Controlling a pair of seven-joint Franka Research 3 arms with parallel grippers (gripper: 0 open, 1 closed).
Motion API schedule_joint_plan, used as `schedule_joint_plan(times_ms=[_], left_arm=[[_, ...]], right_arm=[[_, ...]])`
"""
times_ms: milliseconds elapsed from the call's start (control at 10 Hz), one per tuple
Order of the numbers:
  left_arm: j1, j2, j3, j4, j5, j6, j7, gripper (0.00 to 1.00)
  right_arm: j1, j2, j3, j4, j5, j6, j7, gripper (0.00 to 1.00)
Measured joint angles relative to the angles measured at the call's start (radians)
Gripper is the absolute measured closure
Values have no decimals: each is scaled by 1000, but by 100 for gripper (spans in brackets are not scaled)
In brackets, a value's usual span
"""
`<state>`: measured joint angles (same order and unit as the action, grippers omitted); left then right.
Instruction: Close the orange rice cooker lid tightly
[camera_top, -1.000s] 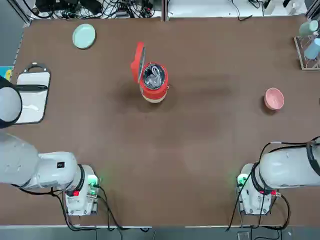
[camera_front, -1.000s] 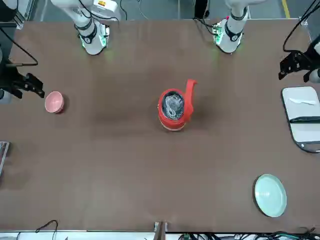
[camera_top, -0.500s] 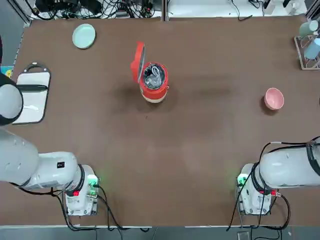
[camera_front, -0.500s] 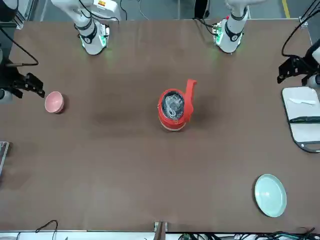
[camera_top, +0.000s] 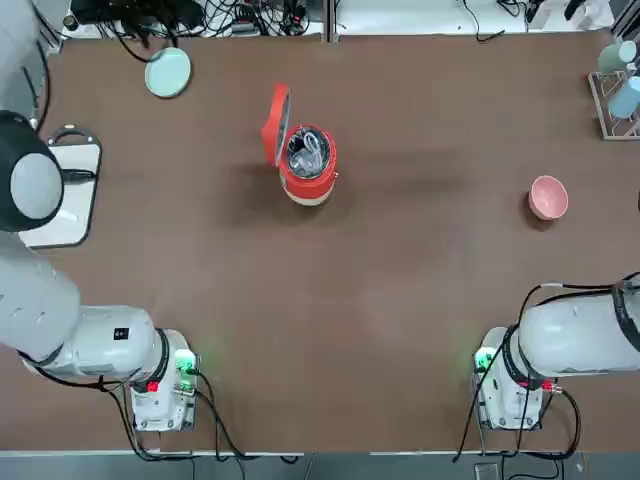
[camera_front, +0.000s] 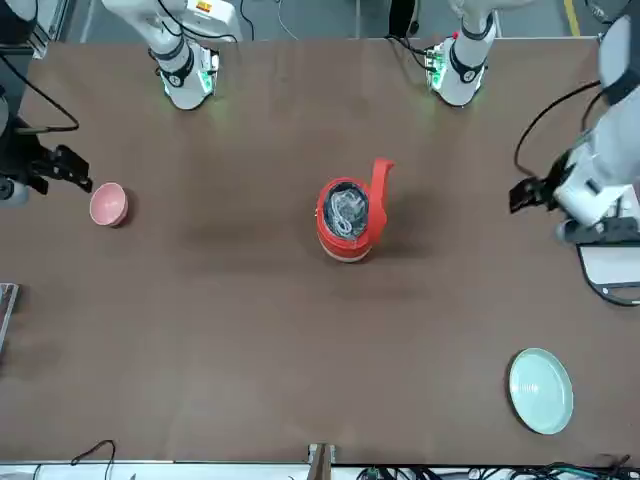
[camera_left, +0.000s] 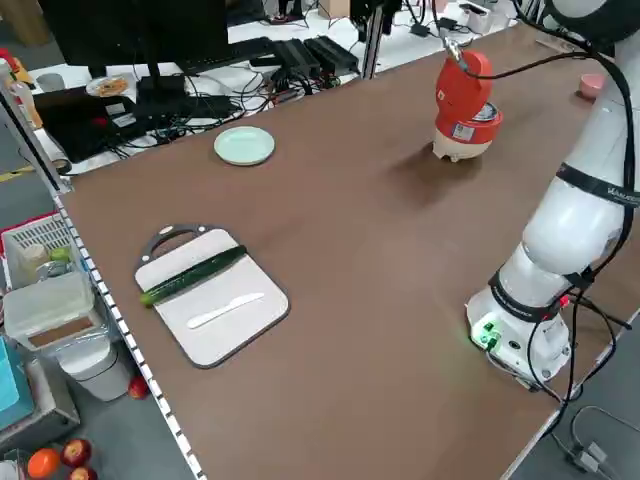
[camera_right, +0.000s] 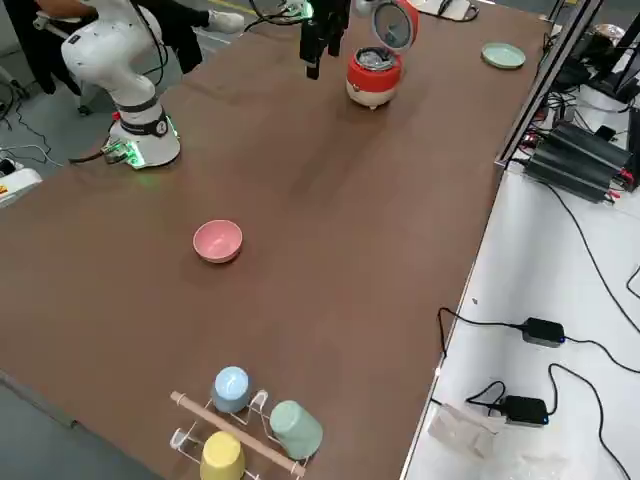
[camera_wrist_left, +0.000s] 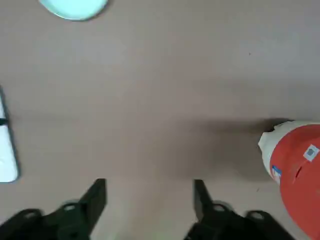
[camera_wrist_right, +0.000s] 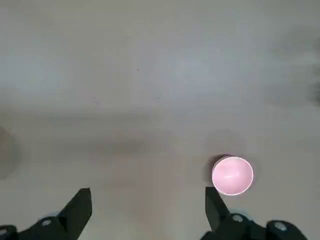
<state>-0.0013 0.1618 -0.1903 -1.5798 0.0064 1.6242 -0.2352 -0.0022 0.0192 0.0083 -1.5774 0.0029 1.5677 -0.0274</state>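
We take the orange rice cooker (camera_top: 307, 165) as our landmark: it stands on the brown surface (camera_top: 400, 280) toward the far side from the arm bases, roughly midway between the two arms. Its lid (camera_top: 275, 124) is swung up on the hinge and stands nearly upright on the cooker's left side, so the silvery inner pot lies open to the overhead camera; something crumpled and glossy seems to sit inside, though we cannot say what.

The left end effector (camera_wrist_left: 149, 207) hovers above the surface well to the left of the cooker, its two fingers spread apart and gripping nothing; in its wrist view the cooker's red-orange body with the small label (camera_wrist_left: 311, 151) shows off to one side. In the front view that end effector (camera_front: 527, 193) hangs between the cooker and the white cutting board (camera_front: 608, 262).

The right end effector (camera_wrist_right: 149, 212) hovers far to the right of the cooker, fingers likewise spread and empty, near the pink bowl (camera_wrist_right: 232, 175).

The pale green plate (camera_top: 167, 72) lies farther left of the cooker, near the far edge.
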Motion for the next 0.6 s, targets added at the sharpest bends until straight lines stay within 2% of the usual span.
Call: schedule_joint_plan(times_ms=[200, 400, 600], left_arm=[[-32, 8, -55, -62, -4, 61, -95, 61], [-32, 6, -141, -96, -32, 135, -233, 91], [-37, 4, -238, -156, -34, 227, -367, 93]], right_arm=[[-4, 48, -2, -11, 54, 43, -165, 0], [-43, 120, -7, -15, 163, 93, -462, 0], [-77, 193, -9, -18, 322, 129, -848, 0]])
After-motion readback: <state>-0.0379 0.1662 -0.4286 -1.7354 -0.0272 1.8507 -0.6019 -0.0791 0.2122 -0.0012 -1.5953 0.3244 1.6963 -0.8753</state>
